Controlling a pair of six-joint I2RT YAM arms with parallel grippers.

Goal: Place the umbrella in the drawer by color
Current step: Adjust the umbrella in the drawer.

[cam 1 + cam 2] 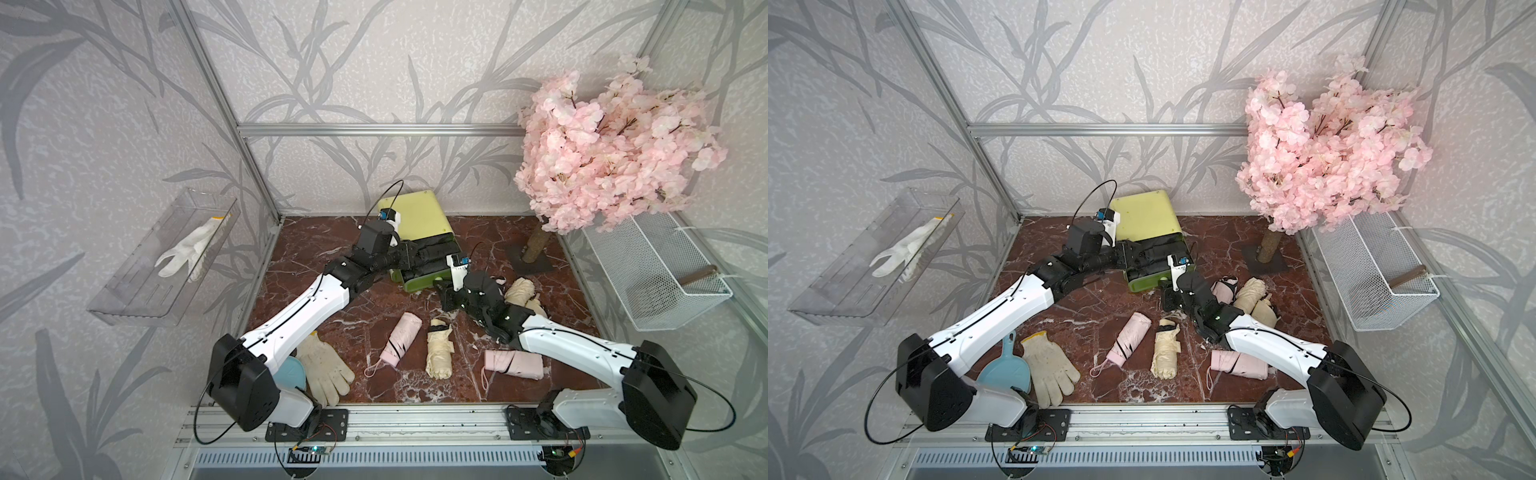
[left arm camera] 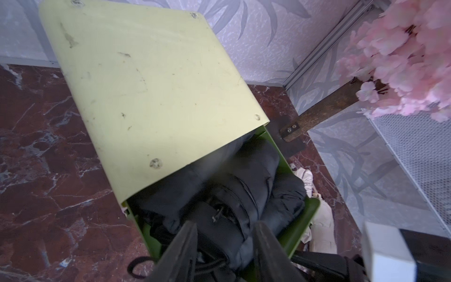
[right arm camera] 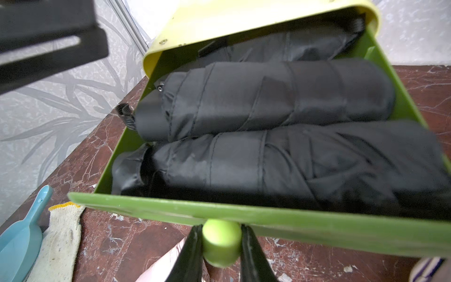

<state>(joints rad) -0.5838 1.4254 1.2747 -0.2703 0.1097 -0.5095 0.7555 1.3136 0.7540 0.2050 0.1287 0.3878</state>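
At the chest by the back wall, the right pincer is clamped tight on the round knob of the pulled-out top drawer. The left pincer hangs over that drawer with its jaws partly apart on either side of a black umbrella; whether they press it or merely straddle it cannot be told. That umbrella lies inside the drawer among other dark rolls, and the load looks crowded. One handle end pokes over the side wall and a strap loop dangles outside. Pushed shut like this, the drawer would likely jam, with fabric or the handle catching under the chest's pale top. A hard shove could instead skid the light chest across the bench. A pincer lifting away with the strap snagged might drag the umbrella back out. The two arms also work close together at the chest's front, so a careless retreat risks a knock. A pink umbrella and a cream umbrella wait in front of the chest.
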